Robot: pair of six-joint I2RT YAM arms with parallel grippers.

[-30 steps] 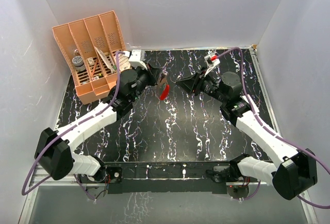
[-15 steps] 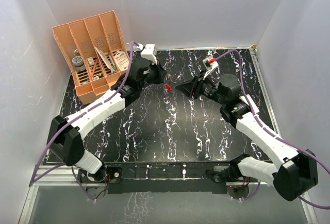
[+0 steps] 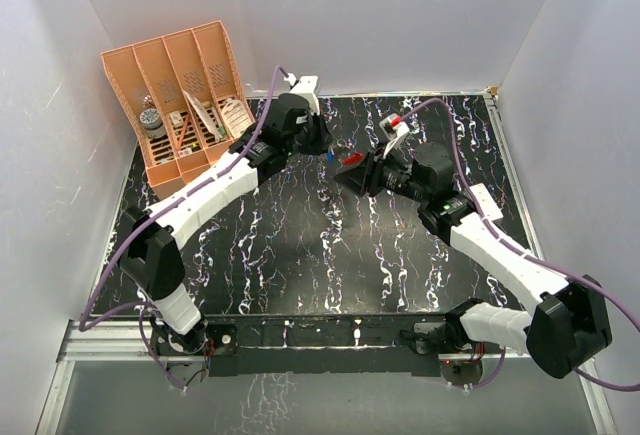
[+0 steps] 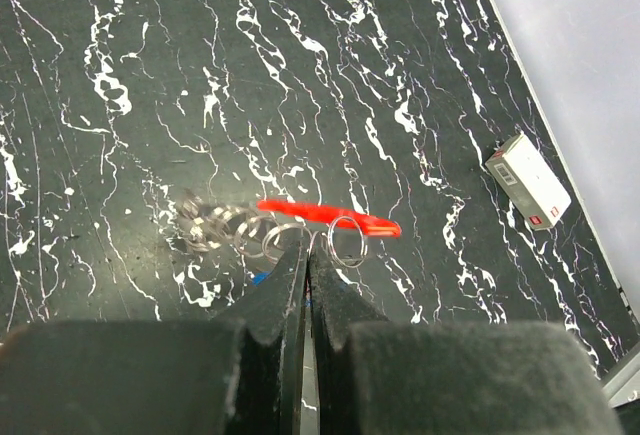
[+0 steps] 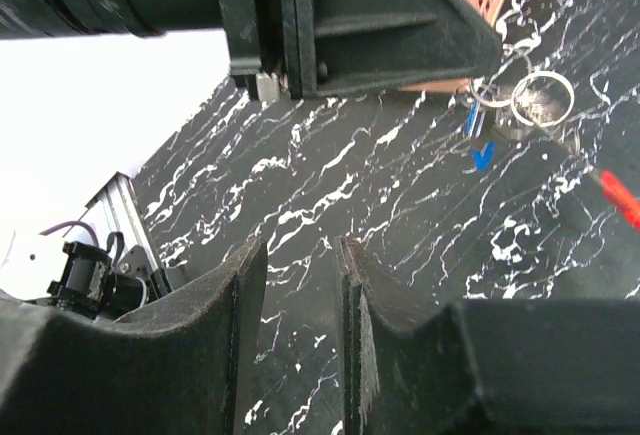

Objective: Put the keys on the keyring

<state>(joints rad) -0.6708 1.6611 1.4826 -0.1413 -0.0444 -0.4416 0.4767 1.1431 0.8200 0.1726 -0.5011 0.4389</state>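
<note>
Two arms meet at the far middle of the table [image 3: 300, 245]. Far left: orange organizer [image 3: 185, 105] in the corner. Left gripper [image 4: 305, 245] is clenched tight on the keyring [image 3: 352, 158] at its silver rings, with the red side jutting toward the right arm. Blue-headed key [image 3: 330, 155] sits at the rings, just under the left fingertips; can't tell if it's threaded. Right gripper [image 5: 298, 255] is just beside the red tip, jaws partly apart, nothing between them.
</note>
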